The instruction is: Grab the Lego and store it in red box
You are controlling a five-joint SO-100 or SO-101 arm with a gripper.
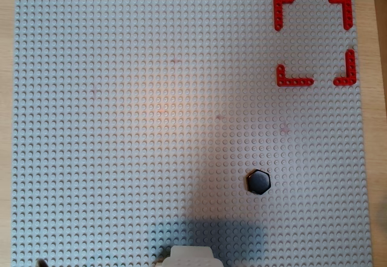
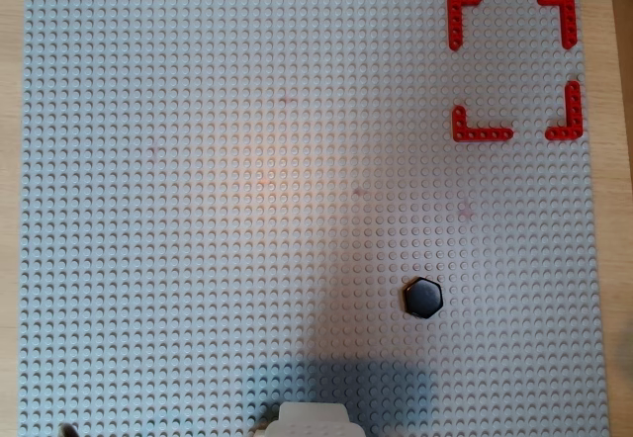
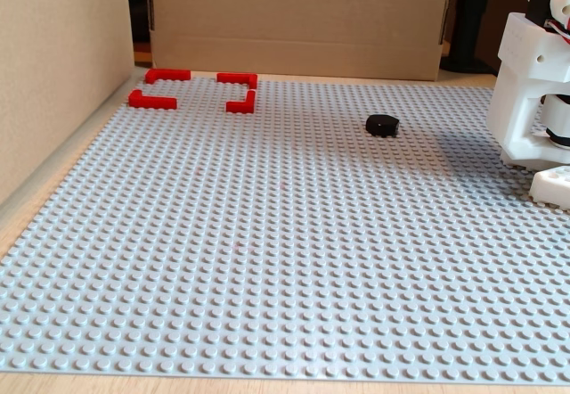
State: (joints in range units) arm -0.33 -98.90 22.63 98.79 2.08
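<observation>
While both overhead views look straight down on the grey studded baseplate [image 1: 121,128] and show the same layout, only the fixed view takes in the room around it. From above, the Lego [image 1: 259,182] sits alone on the studs toward the lower right, well apart from the red box [image 1: 284,4], whose four L-shaped corners mark a square in the plate's upper right corner with gaps between them; the square holds nothing. A white part of the robot arm [image 1: 190,257] pokes in at the bottom edge and throws a broad shadow over the plate near the Lego. The fixed view sees the plate from low at one side: the Lego [image 3: 382,125] lies toward the far right, the red box [image 3: 151,100] at the far left corner, and the arm's white base [image 3: 534,91] stands at the right edge. The claw appears in none of the views, so its state cannot be told. Brown cardboard walls [image 3: 303,20] close off the back and left of the plate, and a light wooden table [image 3: 267,385] shows along the near edge.
</observation>
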